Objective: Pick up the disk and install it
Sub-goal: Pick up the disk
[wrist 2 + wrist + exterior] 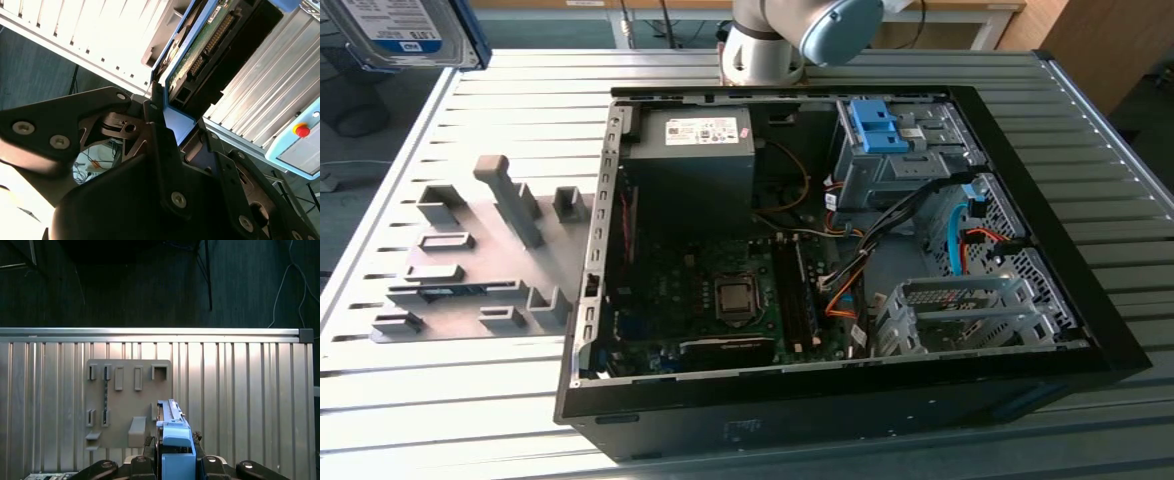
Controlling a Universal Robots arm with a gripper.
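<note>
Disk (pixel 400 30) — flat, blue-framed — clamped in end effector (pixel 175 452).

**Bench and case layout**

Exterior view: the computer case (pixel 854 425) lies open on the table (pixel 440 400), toward the exterior view's right. The fixture plate (pixel 467 275) lies flat on the table just beside the case, on the exterior view's left. The arm base (pixel 767 45) stands behind the case.

Inside the case:
- power supply (pixel 691 155) at far left
- far drive cage (pixel 894 150) at far right
- motherboard (pixel 720 285) in the middle
- near drive cage (pixel 961 315) at near right

The disk (pixel 407 30) is clear of the table, left of the case.

First wrist view: the disk (pixel 175 440) sits edge-on, clamped between the fingers of the gripper (pixel 176 467). The fixture plate (pixel 127 405) lies beyond it.
</note>
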